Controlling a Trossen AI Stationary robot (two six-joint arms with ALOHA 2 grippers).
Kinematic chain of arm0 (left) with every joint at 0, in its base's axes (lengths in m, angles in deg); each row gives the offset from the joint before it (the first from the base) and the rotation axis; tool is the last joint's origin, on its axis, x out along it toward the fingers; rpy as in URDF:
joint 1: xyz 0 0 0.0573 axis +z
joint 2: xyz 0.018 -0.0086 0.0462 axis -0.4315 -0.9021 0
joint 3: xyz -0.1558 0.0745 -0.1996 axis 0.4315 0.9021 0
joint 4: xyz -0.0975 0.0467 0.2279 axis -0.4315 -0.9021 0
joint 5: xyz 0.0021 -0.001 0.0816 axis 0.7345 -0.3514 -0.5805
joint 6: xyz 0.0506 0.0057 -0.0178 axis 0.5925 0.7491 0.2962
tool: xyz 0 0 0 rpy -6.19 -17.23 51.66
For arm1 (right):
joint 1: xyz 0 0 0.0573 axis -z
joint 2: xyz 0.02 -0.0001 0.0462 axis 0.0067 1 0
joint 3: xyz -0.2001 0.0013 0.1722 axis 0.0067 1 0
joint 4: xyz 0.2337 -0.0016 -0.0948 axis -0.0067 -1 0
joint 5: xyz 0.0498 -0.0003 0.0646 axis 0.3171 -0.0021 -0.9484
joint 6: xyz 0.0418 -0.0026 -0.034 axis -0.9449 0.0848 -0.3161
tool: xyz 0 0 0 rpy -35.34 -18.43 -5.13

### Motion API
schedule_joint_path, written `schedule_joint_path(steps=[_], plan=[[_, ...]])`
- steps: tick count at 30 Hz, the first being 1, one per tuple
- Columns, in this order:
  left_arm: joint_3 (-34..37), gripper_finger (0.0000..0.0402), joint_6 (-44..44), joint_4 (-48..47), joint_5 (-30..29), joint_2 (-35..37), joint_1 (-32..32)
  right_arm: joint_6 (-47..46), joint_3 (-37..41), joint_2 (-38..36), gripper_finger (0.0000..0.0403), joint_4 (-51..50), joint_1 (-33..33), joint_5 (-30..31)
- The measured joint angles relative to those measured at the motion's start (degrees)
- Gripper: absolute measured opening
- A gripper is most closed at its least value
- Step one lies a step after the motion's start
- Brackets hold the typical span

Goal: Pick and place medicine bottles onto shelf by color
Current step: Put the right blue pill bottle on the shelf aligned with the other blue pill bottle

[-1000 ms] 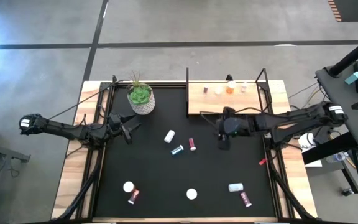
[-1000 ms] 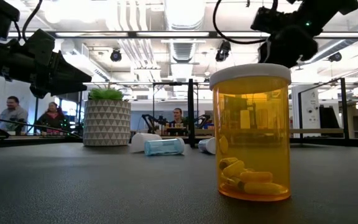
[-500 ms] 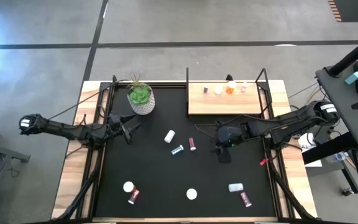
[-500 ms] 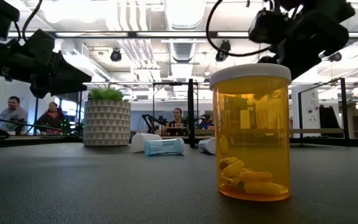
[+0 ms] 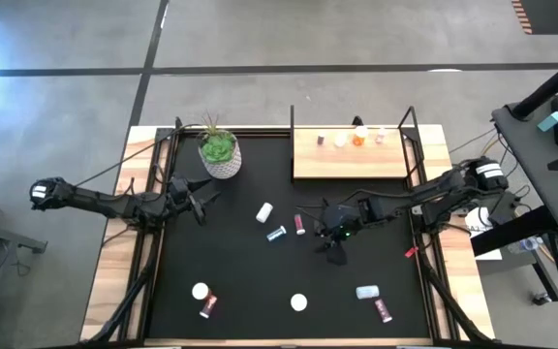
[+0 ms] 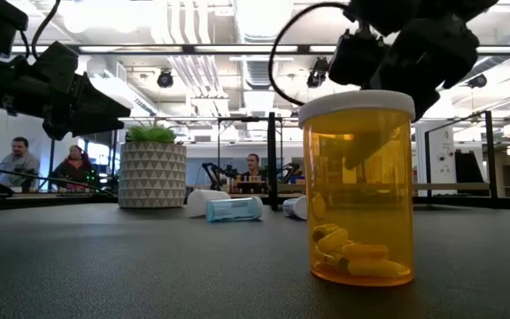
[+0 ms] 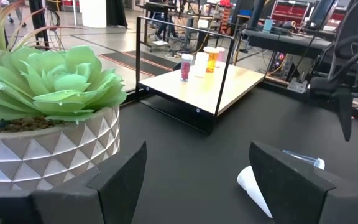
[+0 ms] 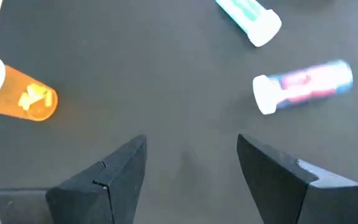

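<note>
Several medicine bottles lie loose on the black mat: a white one [image 5: 264, 211], a teal one [image 5: 276, 234] and a magenta one [image 5: 299, 224] near the middle, others along the near edge. An orange bottle [image 6: 357, 190] with a white cap stands upright. Several more stand on the light-wood shelf [image 5: 352, 160] at the far right. My right gripper [image 5: 333, 248] hangs open above the mat, just right of the magenta bottle [image 8: 303, 84], slanting down and holding nothing. My left gripper [image 5: 198, 206] waits open at the left, beside the plant pot [image 5: 220, 155].
The white pot with its green plant [image 7: 48, 106] stands right by my left gripper. The shelf's black posts [image 5: 292, 121] rise at its ends. A teal-and-white bottle [image 5: 367, 291] and a magenta one [image 5: 384, 310] lie near the front right. People sit in the room behind the table.
My right gripper has moved away from the shelf's near edge, toward the table's left and near edges, and has come down. It has tipped to point more steeply at the mat and rolled somewhat. Its fingers stay open. No bottle has moved.
</note>
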Motion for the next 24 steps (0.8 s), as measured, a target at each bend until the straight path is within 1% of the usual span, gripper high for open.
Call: schedule_joint_path(steps=[4, 8, 14, 20, 22, 24], plan=[[0.0, 0.0270, 0.0, 0.0, 0.0, 0.0, 0.0, 5.9, -1.6, 0.0, 0.0235, -0.2, 0.0, -0.3], [0.0, 0.0270, 0.0, 0.0, 0.0, 0.0, 0.0, 12.4, -4.2, -0.1, 0.0229, -2.6, 0.1, 0.1], [0.0, 0.0270, 0.0, 0.0, 0.0, 0.1, 0.0, 34.1, -7.4, 0.0, 0.0223, -8.1, 0.1, 0.1], [0.0, 0.0270, 0.0, 0.0, 0.0, 0.1, 0.0, 57.3, -8.2, 0.9, 0.0224, -8.9, 0.2, 0.1], [0.0, 0.0270, 0.0, 0.0, 0.0, 0.1, 0.0, 62.1, -8.7, 1.7, 0.0224, -8.8, 0.5, 0.1], [0.0, 0.0270, 0.0, 0.0, 0.0, 0.0, 0.0, 63.6, -9.4, 3.0, 0.0224, -9.1, 0.9, 0.1]])
